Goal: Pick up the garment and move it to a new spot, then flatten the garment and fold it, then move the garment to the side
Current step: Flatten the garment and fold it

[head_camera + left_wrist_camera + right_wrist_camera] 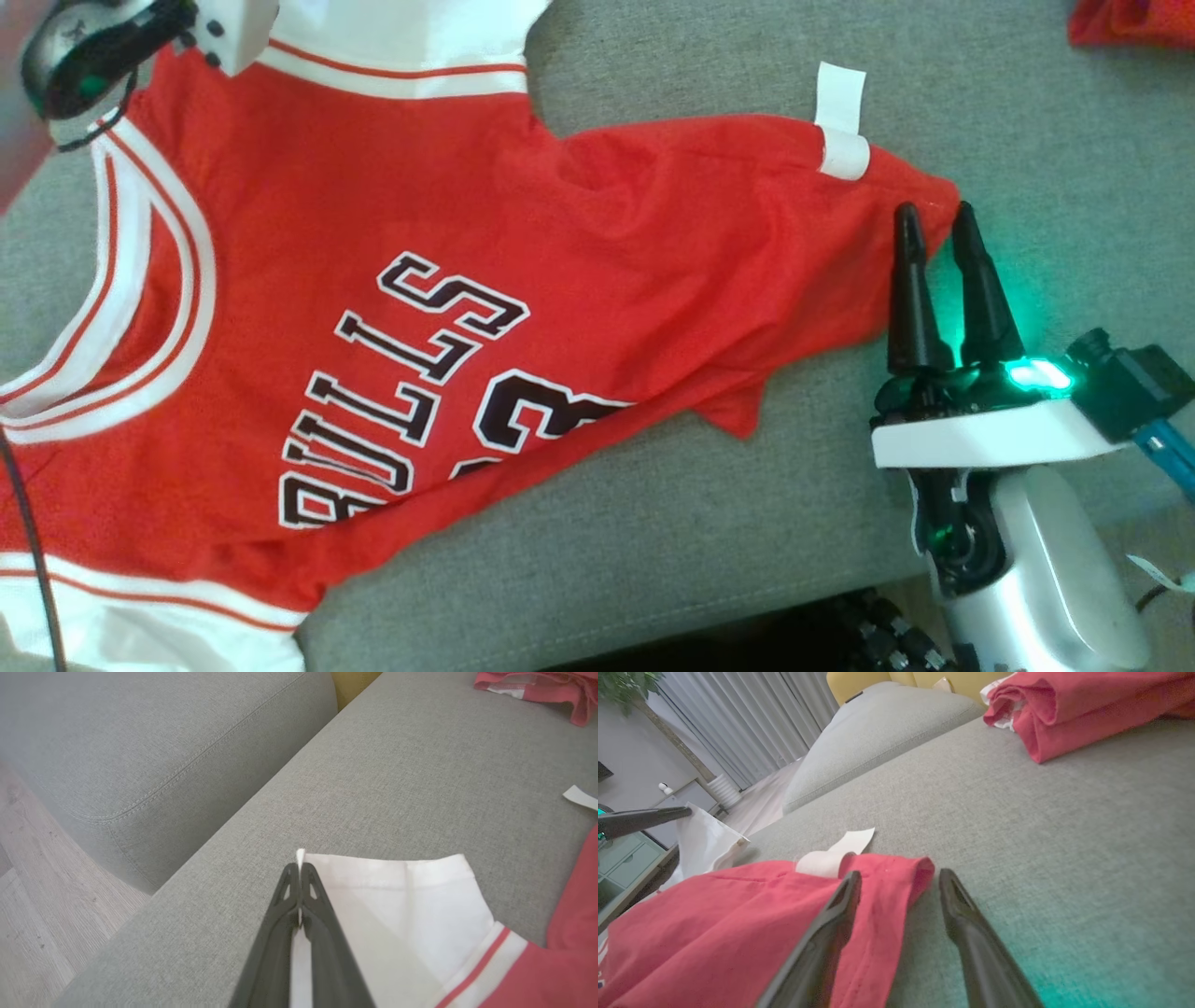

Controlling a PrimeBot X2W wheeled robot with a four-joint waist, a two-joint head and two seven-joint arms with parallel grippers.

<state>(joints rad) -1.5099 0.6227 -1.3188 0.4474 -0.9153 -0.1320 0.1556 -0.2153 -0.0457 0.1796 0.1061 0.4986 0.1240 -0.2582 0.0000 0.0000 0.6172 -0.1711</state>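
Jersey [373,280], red with white trim and black lettering, lies spread across the grey sofa [700,523], and we see it covering most of the left and middle of the head view. Its lettering runs sideways, and a curved white-trimmed opening sits at its left end. A white label [840,121] sticks out from the far edge near its right end.

The left gripper [299,865] has its jaws clenched on a white corner of the jersey. In the left wrist view a thin sliver of white cloth shows between the closed tips. In the right wrist view that white corner stands lifted a little off the sofa.

The right gripper [934,217] is at the jersey's red right corner with its jaws released and spread. One finger lies over the red cloth and the other over bare sofa, so the cloth's edge falls between them. We cannot be sure the tips press into the fabric. A green light [1036,375] glows at its base.

A second red garment [1087,709] lies folded farther back on the sofa, well apart from the jersey. Beside the sofa we see a grey cushion [140,742] and a pale wooden floor [37,882].
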